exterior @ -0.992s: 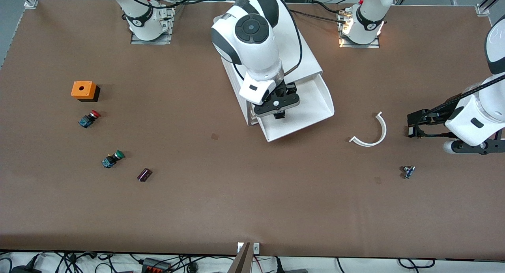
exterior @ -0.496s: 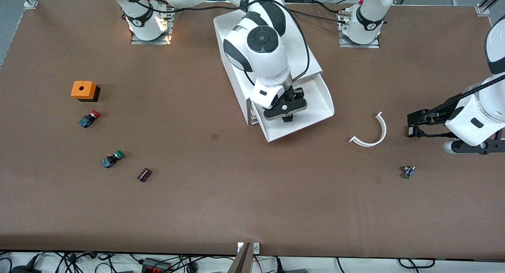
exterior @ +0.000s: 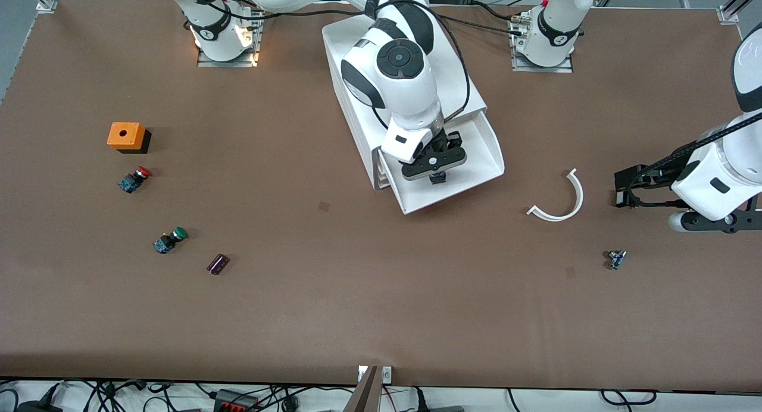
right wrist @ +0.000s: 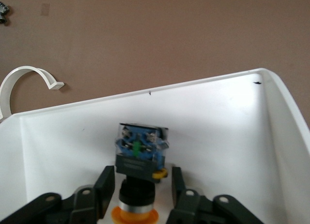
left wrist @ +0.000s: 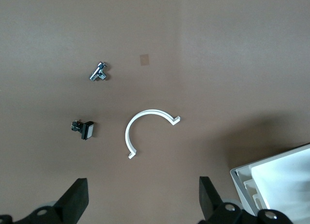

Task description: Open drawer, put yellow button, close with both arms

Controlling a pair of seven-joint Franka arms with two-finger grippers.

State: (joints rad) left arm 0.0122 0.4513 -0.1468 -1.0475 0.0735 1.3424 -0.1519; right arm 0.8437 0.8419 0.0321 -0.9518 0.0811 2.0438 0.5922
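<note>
White plastic walls of the drawer (exterior: 470,156) stand on all sides of the right gripper (exterior: 436,172), and the drawer is pulled out of the white cabinet (exterior: 357,72). Brown table (exterior: 357,293) lies bare and wide in front of the drawer's sloped lip.

The right arm bends down from its base over the cabinet, with its hand pointing into the drawer. In the right wrist view the yellow button (right wrist: 140,166) sits between the two black fingers (right wrist: 104,190). The fingers look close to its sides, but I cannot tell if they squeeze it.

The left arm waits at its own end of the table. The left gripper (left wrist: 143,202) is spread wide with nothing in it, above a white curved piece (exterior: 559,200).

Since a second ago the right gripper has slid toward the left arm's end of the drawer.
</note>
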